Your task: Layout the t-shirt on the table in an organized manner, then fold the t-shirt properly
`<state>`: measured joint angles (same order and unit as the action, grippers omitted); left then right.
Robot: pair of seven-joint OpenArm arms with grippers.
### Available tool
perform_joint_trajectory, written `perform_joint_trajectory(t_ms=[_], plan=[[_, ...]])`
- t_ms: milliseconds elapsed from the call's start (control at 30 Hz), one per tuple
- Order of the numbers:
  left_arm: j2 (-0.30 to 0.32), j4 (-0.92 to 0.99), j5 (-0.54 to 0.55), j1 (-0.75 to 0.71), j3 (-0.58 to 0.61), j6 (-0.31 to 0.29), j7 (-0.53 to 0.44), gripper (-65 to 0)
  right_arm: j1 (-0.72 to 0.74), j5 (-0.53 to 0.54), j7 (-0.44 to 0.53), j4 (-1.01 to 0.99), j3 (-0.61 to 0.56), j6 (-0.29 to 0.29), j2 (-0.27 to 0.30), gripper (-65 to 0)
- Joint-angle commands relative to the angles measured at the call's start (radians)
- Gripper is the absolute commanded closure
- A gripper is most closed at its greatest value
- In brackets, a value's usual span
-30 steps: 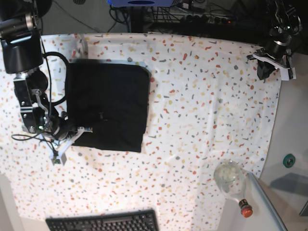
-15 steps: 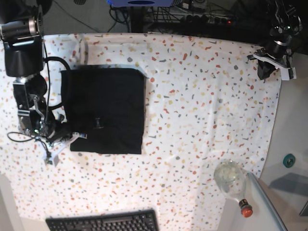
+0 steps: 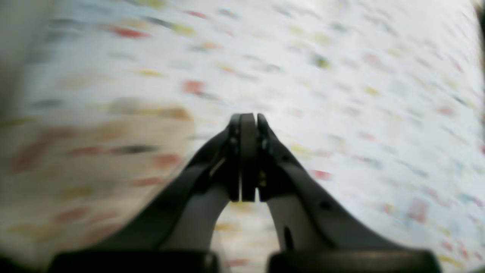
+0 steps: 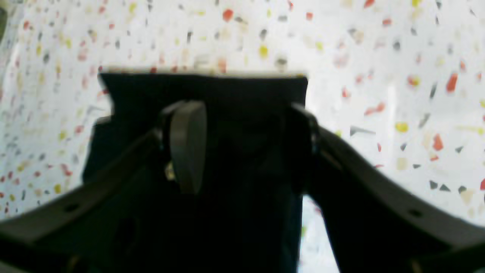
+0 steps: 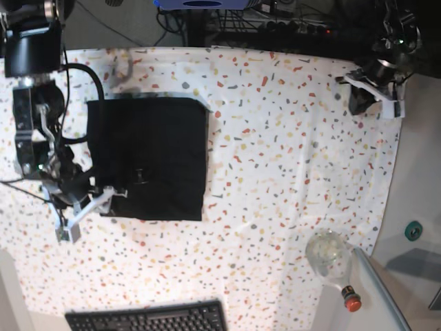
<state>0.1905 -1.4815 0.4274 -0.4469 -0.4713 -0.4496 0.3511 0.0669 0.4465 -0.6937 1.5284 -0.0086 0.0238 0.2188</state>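
The black t-shirt (image 5: 148,158) lies folded into a neat rectangle on the left half of the speckled table (image 5: 289,152). My right gripper (image 5: 110,196) sits at the shirt's lower-left corner. In the right wrist view its fingers (image 4: 187,146) stand well apart, and the right gripper (image 4: 246,148) is open over the dark t-shirt (image 4: 204,89), which fills the space below and between them. My left gripper (image 5: 372,96) hovers near the table's far right corner, away from the shirt. The left wrist view shows the left gripper (image 3: 248,125) shut on nothing above the blurred table (image 3: 341,76).
A black keyboard (image 5: 148,318) lies at the front edge. A glass bottle (image 5: 329,256) with a red cap rests at the front right corner beside a grey ledge. Cables and dark equipment (image 5: 275,24) line the back edge.
The right gripper dragged the shirt leftward, then opened and let go of its corner. The left arm shifted slightly left, still shut.
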Motion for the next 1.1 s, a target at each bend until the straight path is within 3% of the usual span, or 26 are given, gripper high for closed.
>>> perform_joint_trajectory(t_ms=[0,67,167,300,433,600,700,833,1067], plan=[[0.008,-0.044,0.017,0.001,0.03,-0.012,-0.028,0.0,-0.037,0.001,-0.01,0.073,0.025,-0.002,0.017,-30.8],[-0.016,-0.087,0.02,0.001,0.113,-0.007,-0.028,0.0,-0.146,-0.002,-0.034,0.172,0.031,0.005,0.017,-21.5],[-0.079,-0.176,0.017,0.003,0.22,-0.005,-0.025,0.0,-0.296,-0.002,0.027,0.234,0.026,0.006,0.018,0.0],[-0.125,-0.244,0.017,0.013,0.395,-0.005,-0.027,0.0,-0.39,-0.002,0.125,0.232,0.028,0.006,0.018,0.0],[-0.125,-0.209,0.015,0.076,0.589,0.004,-0.027,0.0,-0.411,-0.002,0.133,0.229,0.028,0.006,0.018,0.0],[-0.121,-0.057,0.015,0.175,0.704,0.097,-0.03,0.0,-0.376,-0.004,0.134,0.183,0.028,0.006,0.017,0.0],[-0.116,0.049,0.015,0.23,0.731,0.139,-0.03,0.0,-0.342,-0.002,0.136,0.076,0.028,0.006,0.017,0.0],[-0.116,0.186,0.015,0.279,0.731,0.143,-0.031,0.0,-0.347,0.001,0.202,-0.029,0.025,0.006,0.017,0.0],[-0.072,0.173,0.017,0.276,0.727,0.143,-0.031,0.0,-0.391,0.002,0.211,0.008,-0.021,0.006,0.012,0.0]])
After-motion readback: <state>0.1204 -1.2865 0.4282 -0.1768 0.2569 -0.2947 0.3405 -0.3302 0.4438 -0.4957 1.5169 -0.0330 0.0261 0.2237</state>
